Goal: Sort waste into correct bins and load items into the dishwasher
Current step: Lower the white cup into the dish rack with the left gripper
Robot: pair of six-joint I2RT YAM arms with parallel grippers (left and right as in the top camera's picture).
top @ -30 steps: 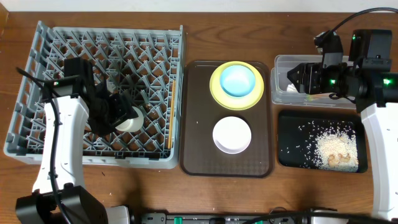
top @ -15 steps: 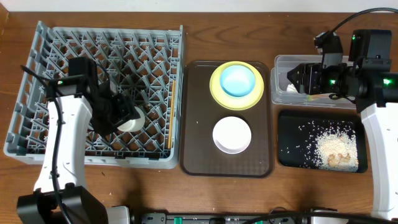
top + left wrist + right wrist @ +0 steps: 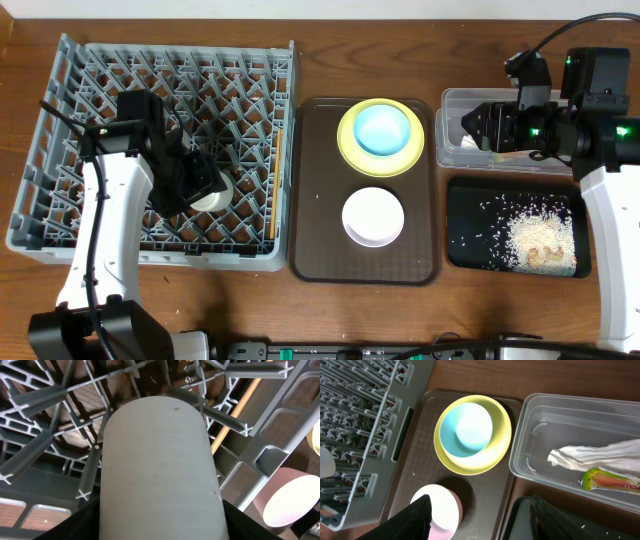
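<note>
My left gripper (image 3: pixel 196 186) is above the grey dish rack (image 3: pixel 60 200), shut on a white cup (image 3: pixel 214 194). In the left wrist view the cup (image 3: pixel 157 470) fills the space between my fingers, above the rack's pegs (image 3: pixel 270 455). A wooden chopstick (image 3: pixel 277 170) lies along the rack's right side. The blue bowl (image 3: pixel 381 128) sits in the yellow plate (image 3: pixel 350 150), with the white bowl (image 3: pixel 373 217) in front of them. My right gripper (image 3: pixel 478 125) hovers open over the clear tub (image 3: pixel 455 100), which holds the napkin (image 3: pixel 590 455) and wrapper (image 3: pixel 612 480).
The plate and bowls rest on a dark brown serving tray (image 3: pixel 320 250) between the rack and the bins. The black tray (image 3: pixel 465 250) at the front right holds rice scraps (image 3: pixel 535 240). Bare wooden table shows along the front edge.
My left arm has barely moved, still holding the white cup. The right arm has not moved.
</note>
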